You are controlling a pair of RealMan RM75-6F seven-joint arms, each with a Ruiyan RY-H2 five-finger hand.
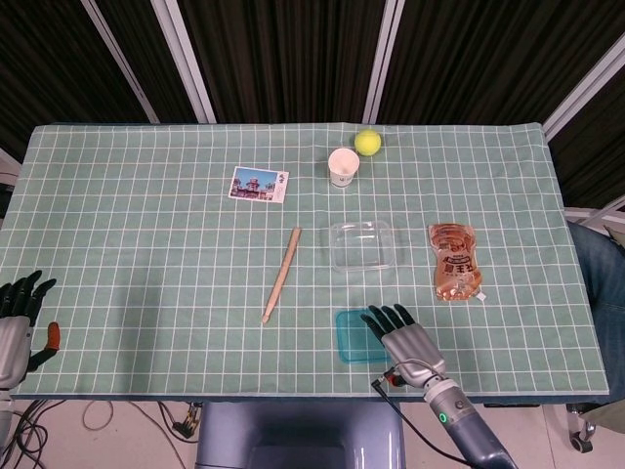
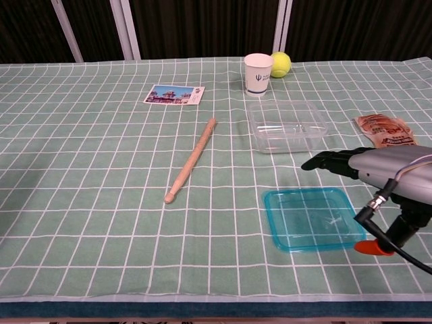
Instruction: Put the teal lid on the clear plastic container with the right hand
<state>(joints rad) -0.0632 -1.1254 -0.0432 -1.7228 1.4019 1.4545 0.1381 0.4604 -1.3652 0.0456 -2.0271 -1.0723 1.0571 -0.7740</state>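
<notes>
The teal lid (image 2: 312, 219) lies flat near the table's front edge; in the head view my right hand covers the right part of the teal lid (image 1: 353, 337). The clear plastic container (image 1: 363, 244) (image 2: 285, 126) stands uncovered just behind it. My right hand (image 1: 402, 339) (image 2: 364, 163) hovers over the lid's right side, fingers stretched out flat and apart, holding nothing. My left hand (image 1: 18, 318) stays at the table's front left corner, fingers spread and empty; it does not show in the chest view.
A wooden stick (image 1: 281, 275) lies left of the container. A white paper cup (image 1: 343, 167) and a yellow ball (image 1: 367, 143) stand at the back. A postcard (image 1: 259, 185) lies back left. An orange snack packet (image 1: 455, 262) sits right of the container.
</notes>
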